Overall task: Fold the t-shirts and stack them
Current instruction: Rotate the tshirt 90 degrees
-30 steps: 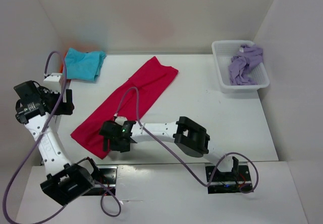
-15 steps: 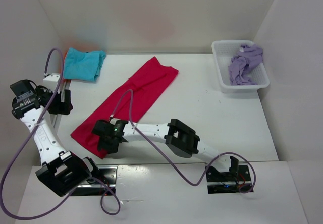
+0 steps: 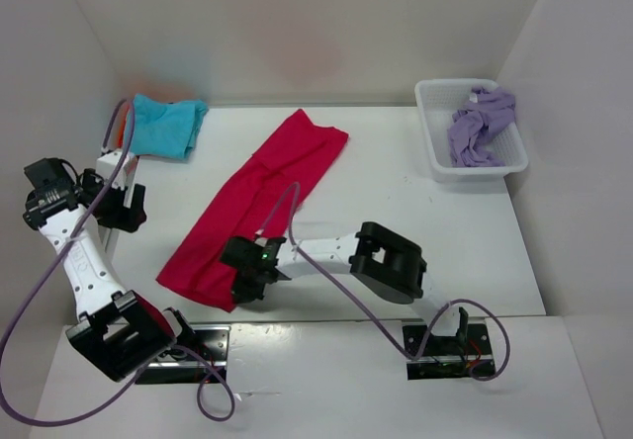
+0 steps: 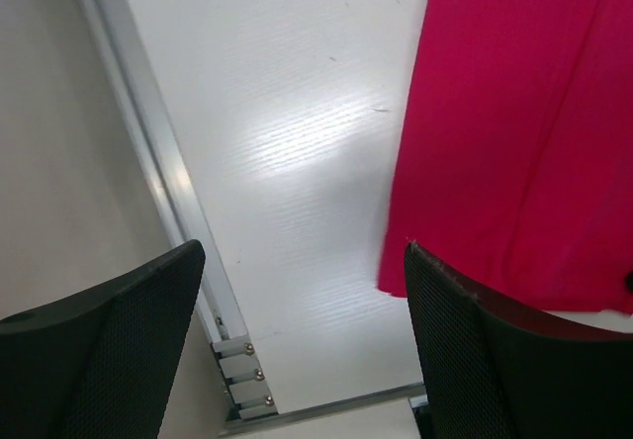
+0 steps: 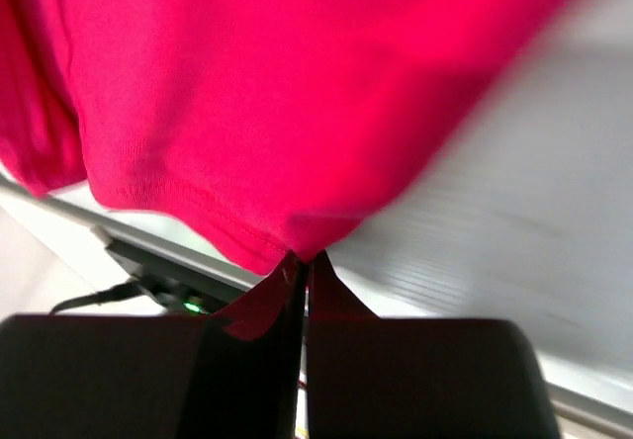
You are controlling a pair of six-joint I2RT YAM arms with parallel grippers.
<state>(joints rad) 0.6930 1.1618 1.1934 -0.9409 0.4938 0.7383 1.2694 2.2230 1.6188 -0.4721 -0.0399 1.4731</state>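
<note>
A long red t-shirt (image 3: pixel 262 197) lies folded lengthwise, running diagonally from the back middle of the table to the near left. My right gripper (image 3: pixel 249 283) is shut on its near corner. In the right wrist view the fingertips (image 5: pixel 302 261) pinch the hem of the red t-shirt (image 5: pixel 267 93). My left gripper (image 3: pixel 124 202) hovers open at the table's left edge, apart from the cloth. Its view shows the red t-shirt's (image 4: pixel 514 132) edge beyond the right finger (image 4: pixel 485 360). A folded teal t-shirt (image 3: pixel 165 125) lies at the back left.
A white basket (image 3: pixel 435 152) at the back right holds a crumpled purple t-shirt (image 3: pixel 480 123). White walls enclose the table (image 3: pixel 425 231) on three sides. A metal rail (image 4: pixel 188 221) runs along the table's left edge beneath my left gripper.
My right gripper has shut on the red t-shirt's near corner and drawn it to the right, so the near end has shifted rightwards. The left arm has hardly moved.
</note>
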